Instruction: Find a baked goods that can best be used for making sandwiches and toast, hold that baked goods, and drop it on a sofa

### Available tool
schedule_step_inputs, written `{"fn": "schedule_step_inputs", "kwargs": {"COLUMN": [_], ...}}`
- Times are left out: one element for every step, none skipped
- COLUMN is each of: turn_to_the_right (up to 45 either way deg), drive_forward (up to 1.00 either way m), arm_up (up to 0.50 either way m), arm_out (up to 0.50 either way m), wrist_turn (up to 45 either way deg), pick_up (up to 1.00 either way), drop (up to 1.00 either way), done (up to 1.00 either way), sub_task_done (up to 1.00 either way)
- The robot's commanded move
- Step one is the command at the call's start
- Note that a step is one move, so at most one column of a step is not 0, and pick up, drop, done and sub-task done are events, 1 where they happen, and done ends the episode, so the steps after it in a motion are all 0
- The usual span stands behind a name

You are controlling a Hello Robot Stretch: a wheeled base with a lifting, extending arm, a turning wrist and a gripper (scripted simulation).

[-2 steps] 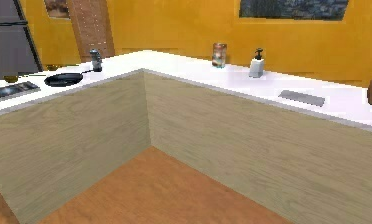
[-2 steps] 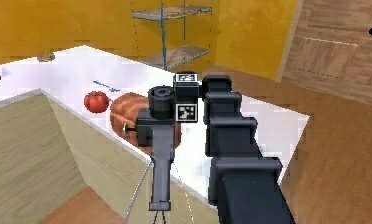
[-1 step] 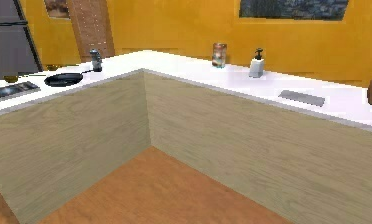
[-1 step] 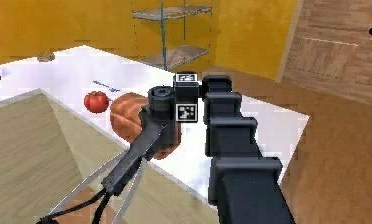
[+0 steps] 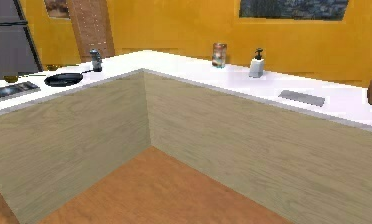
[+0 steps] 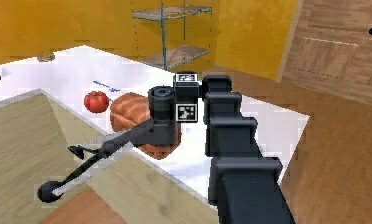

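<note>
White L-shaped worktop [image 5: 194, 76] on pale wood fronts; yellow walls, wood floor. Brown rounded loaf [image 6: 129, 112] at worktop's near edge, red fruit [image 6: 95, 101] just beside it; loaf partly hidden behind jaws. Jaws hold nothing. In arm side view: arm [image 6: 234, 140], wire shelf [image 6: 174, 35]. In forward view: pan [image 5: 63, 78], jar [image 5: 219, 55], dispenser [image 5: 256, 64].

arm [image 6: 234, 150]: extended outward | tool [image 6: 61, 170]: slanting toward the lower left | holding anything: no
</note>
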Motion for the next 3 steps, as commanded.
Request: {"fn": "schedule_step_inputs", "kwargs": {"turn_to_the_right": [0.0,0.0,0.0], "drive_forward": [0.00,0.00,0.00], "arm_up": [0.00,0.00,-0.08], "arm_out": [0.00,0.00,0.00], "wrist_turn": [45.0,27.0,0.0], "pick_up": [0.00,0.00,0.00], "drop": [0.00,0.00,0.00], "done": [0.00,0.00,0.00], "sub_task_done": [0.00,0.00,0.00]}}
